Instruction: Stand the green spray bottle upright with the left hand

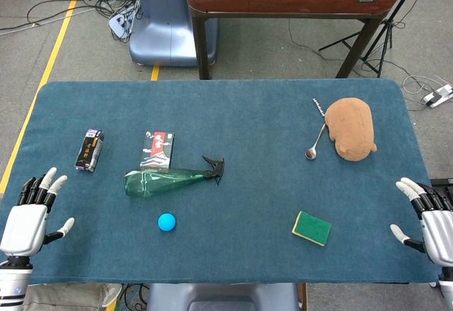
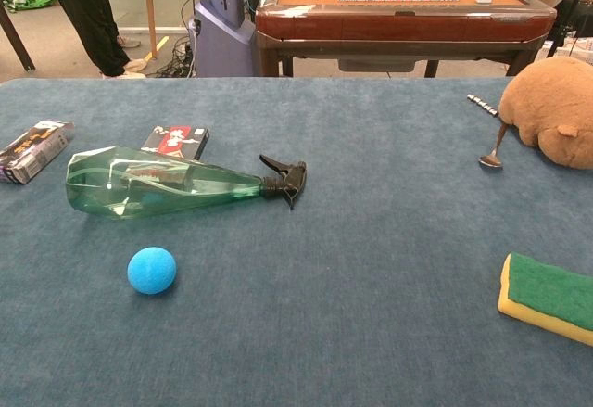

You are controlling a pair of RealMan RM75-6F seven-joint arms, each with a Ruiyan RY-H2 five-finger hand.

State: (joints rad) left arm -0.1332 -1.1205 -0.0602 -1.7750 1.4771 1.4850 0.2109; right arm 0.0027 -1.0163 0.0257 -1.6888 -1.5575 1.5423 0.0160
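The green spray bottle [image 1: 161, 181] [image 2: 157, 183] lies on its side on the blue table [image 1: 248, 112], left of centre, its black trigger head [image 1: 214, 168] [image 2: 288, 180] pointing right. My left hand [image 1: 32, 215] hovers at the table's front left edge, fingers spread, holding nothing, well to the left of the bottle's base. My right hand [image 1: 430, 219] is at the front right edge, fingers apart and empty. Neither hand shows in the chest view.
A blue ball [image 1: 166, 222] [image 2: 152, 270] lies just in front of the bottle. A small card box [image 1: 157, 149] sits behind it, and a dark packet [image 1: 89, 149] further left. A green-and-yellow sponge [image 1: 312, 227], a spoon [image 1: 315, 144] and a brown plush toy [image 1: 351, 128] lie on the right.
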